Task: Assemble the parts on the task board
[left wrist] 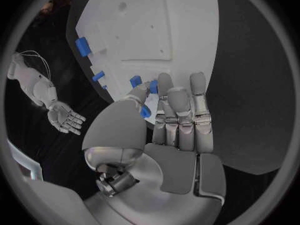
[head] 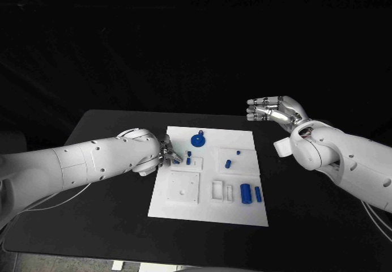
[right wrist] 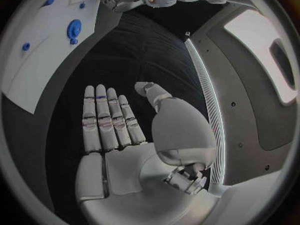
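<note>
While the white task board (head: 211, 195) lies flat in the middle of the black bench (head: 106, 192), several blue parts are seen spread across it. A round blue part with a small tab (head: 199, 139) rests near the board's far edge. A small blue peg (head: 238, 152) and a short blue piece (head: 229, 164) sit in a shallow square area right of centre. Toward the near right, a thick blue cylinder (head: 246, 192) and a thinner blue bar (head: 258, 194) lie side by side, just beside a pale rectangular recess (head: 218, 190). A raised white square plate (head: 184, 186) occupies the board's near left part.

At the board's left edge, the left hand (head: 165, 154) is placed over the board, its fingertips meeting beside two small blue pieces (head: 188, 158). In the left wrist view, a small blue part (left wrist: 145, 111) is seen pinched between the thumb and the side of a finger of the left hand (left wrist: 169, 130), while the other fingers are unevenly bent, with a gap between them; further blue pieces (left wrist: 82, 46) are visible along the board's rim (left wrist: 187, 30).

Well apart from the board, the right hand (head: 275, 110) is held raised above the bench's far right corner. In the right wrist view, the right hand (right wrist: 125, 135) is shown flat with nothing in it, fingers straight and side by side, the thumb set apart.
</note>
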